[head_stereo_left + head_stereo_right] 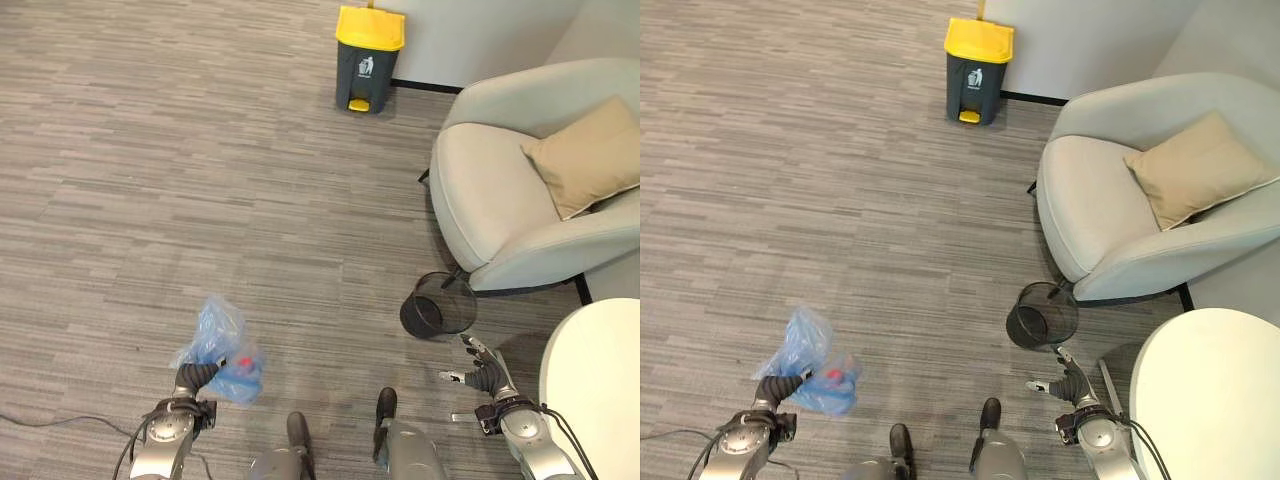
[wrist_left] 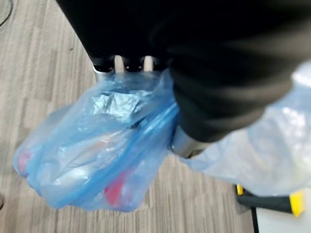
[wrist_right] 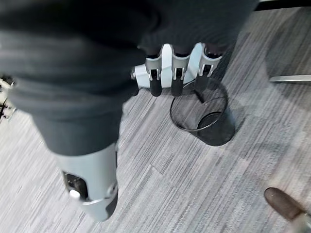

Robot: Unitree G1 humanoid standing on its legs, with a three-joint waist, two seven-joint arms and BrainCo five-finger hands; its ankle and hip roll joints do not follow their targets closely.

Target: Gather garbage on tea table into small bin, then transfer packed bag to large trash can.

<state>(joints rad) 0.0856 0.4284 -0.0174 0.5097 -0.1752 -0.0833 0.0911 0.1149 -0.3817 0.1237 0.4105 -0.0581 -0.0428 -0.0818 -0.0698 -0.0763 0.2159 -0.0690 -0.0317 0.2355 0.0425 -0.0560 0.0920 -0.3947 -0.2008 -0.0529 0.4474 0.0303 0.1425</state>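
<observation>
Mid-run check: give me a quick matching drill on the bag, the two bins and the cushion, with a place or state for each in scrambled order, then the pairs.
Things:
1. blue plastic bag
2. black mesh bin
3. yellow-lidded trash can
4. tan cushion

Places or states:
A. on the grey armchair
B. on the floor by the armchair's base, no bag in it
C. gripped in the left hand
D. by the far wall, lid closed

Pairs: 1-C, 2-B, 3-D, 4-A

The right hand holds nothing.
</observation>
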